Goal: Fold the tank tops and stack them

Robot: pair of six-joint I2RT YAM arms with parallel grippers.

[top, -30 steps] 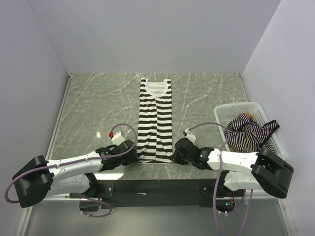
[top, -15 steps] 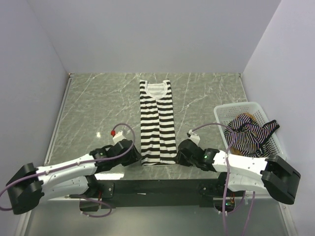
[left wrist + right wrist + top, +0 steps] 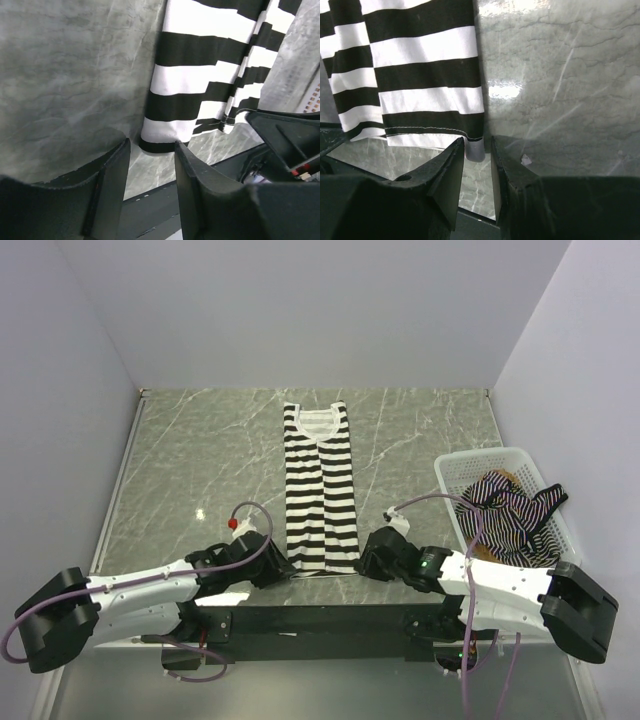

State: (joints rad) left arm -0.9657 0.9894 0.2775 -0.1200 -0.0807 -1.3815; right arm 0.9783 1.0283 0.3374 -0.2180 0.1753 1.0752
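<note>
The black-and-white striped tank top (image 3: 319, 490) lies flat in a long narrow strip down the middle of the table, neckline at the far end. My left gripper (image 3: 281, 568) is at its near left hem corner and my right gripper (image 3: 368, 558) at its near right corner. In the left wrist view the striped tank top (image 3: 200, 80) ends just at the tips of the open left gripper (image 3: 152, 150). In the right wrist view the striped tank top's (image 3: 420, 50) hem corner sits at the mouth of the open right gripper (image 3: 477, 150). The thin-striped top (image 3: 505, 515) and the tan-brown top (image 3: 499, 479) are bundled in the basket.
The white mesh basket (image 3: 470, 459) stands at the right side of the table, with a dark strap hanging over its far right rim. The table's near edge and a black rail run just under both grippers. Grey walls close in the left, back and right.
The right gripper has opened at the hem corner and the left has opened a little wider. The top's near end has shifted slightly right, and both grippers have moved with it.
</note>
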